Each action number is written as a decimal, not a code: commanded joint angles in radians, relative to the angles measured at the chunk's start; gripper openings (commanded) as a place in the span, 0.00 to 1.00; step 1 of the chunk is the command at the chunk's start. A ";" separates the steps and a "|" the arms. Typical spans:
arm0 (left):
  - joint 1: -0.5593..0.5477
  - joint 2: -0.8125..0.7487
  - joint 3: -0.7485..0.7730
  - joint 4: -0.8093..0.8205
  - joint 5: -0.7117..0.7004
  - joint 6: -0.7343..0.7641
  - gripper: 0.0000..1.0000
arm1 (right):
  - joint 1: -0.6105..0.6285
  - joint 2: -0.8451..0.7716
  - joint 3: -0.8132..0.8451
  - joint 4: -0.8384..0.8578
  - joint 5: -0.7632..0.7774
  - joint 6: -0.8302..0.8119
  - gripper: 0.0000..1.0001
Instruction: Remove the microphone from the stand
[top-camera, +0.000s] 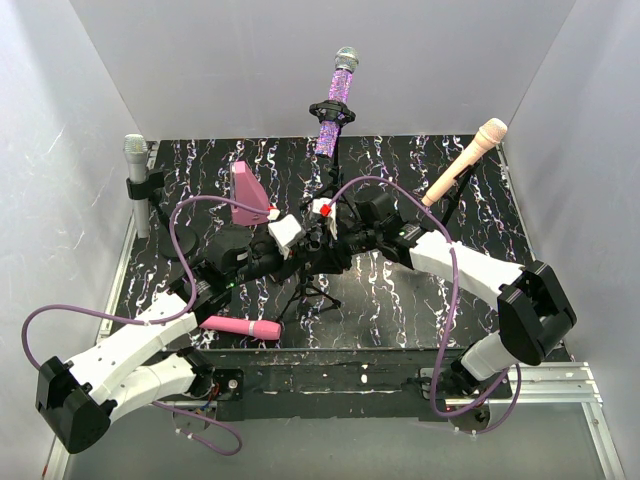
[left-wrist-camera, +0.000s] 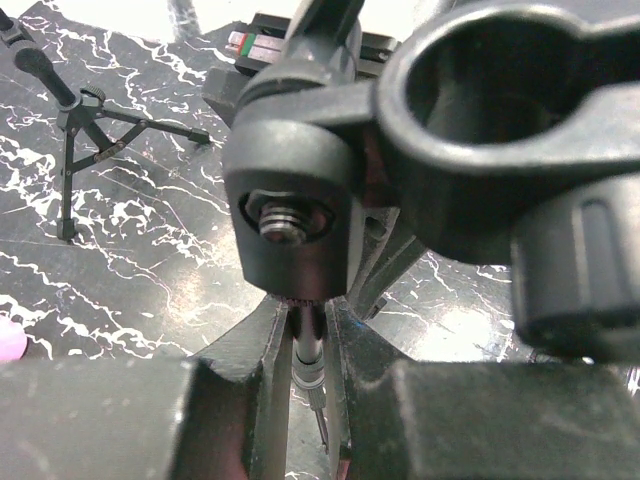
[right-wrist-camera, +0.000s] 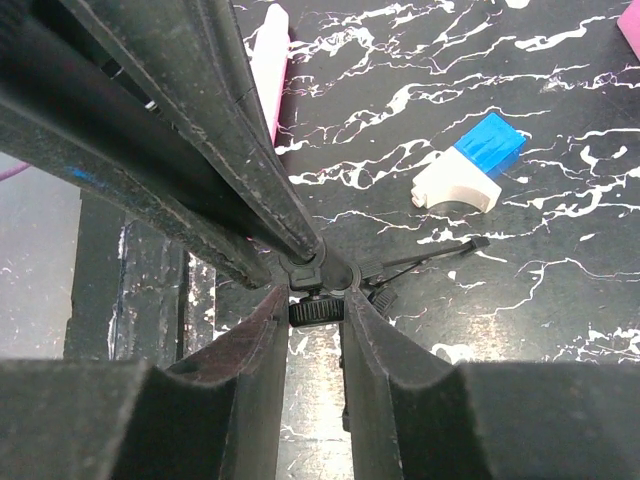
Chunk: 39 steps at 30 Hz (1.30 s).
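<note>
Black plastic fills the left wrist view: the left gripper (left-wrist-camera: 308, 318) has its jaws shut on the thin shaft of the stand (left-wrist-camera: 290, 190), just under the hinge block (left-wrist-camera: 300, 120) with its bolt; a holder ring (left-wrist-camera: 450, 205) looms close to the lens, though I cannot tell from there whether anything passes through it; in the top view this arm lies in from the left, high on the stand, at the middle of the table (top-camera: 400, 300). The microphone (top-camera: 338, 92), purple and glittering, sits in the clip (top-camera: 330, 109) at the top of another stand, beyond and above both sets of jaws; its long axis is steep and leans toward the back wall, silver head at the far end, tail pointing down toward the grippers; neither gripper touches it. From the right side, the right gripper (right-wrist-camera: 315, 312) brackets a knurled collar (right-wrist-camera: 316, 312) by the tripod hub; its jaws stand narrow and flank the collar closely, but whether they press on it I cannot tell. By my judgement both arms are about equally near; one must reach to that other stand and draw the microphone out along its own axis, up and away, while the other steadies that stand.
</note>
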 joint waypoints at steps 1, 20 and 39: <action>0.019 -0.011 -0.002 0.011 -0.060 -0.004 0.00 | 0.010 -0.003 0.000 0.034 -0.021 -0.021 0.33; 0.017 -0.019 -0.002 0.012 -0.051 0.015 0.00 | 0.010 0.017 0.006 0.027 -0.002 -0.030 0.44; 0.039 -0.019 0.010 -0.023 -0.118 -0.062 0.00 | 0.035 -0.112 -0.118 0.216 0.103 -0.120 0.01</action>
